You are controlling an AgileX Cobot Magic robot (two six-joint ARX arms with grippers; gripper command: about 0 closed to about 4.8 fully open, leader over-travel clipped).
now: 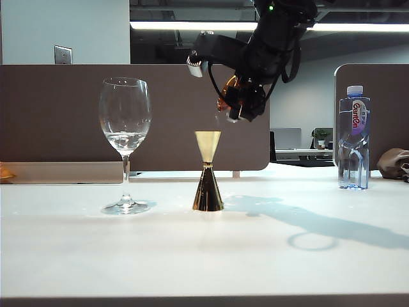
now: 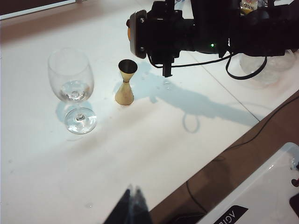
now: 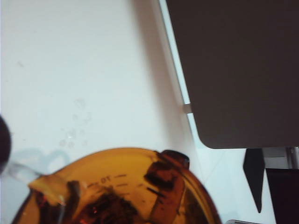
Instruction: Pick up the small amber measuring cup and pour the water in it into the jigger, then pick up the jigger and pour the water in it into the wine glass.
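Bottle (image 1: 353, 137), well right of the right gripper (image 1: 238, 102), reads "GanCen" on its label (spelling uncertain); the held small amber measuring cup (image 3: 121, 191) shows raised graduation "70" between that gripper's fingers.

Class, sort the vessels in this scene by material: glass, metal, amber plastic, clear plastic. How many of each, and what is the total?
Glass: 1, the wine glass, left of the jigger.
Metal: 1, the jigger, mid-table.
Amber plastic: 1, the cup, held tilted above the jigger by the right gripper.
Clear plastic: 1, the bottle, far right.
Total: 4
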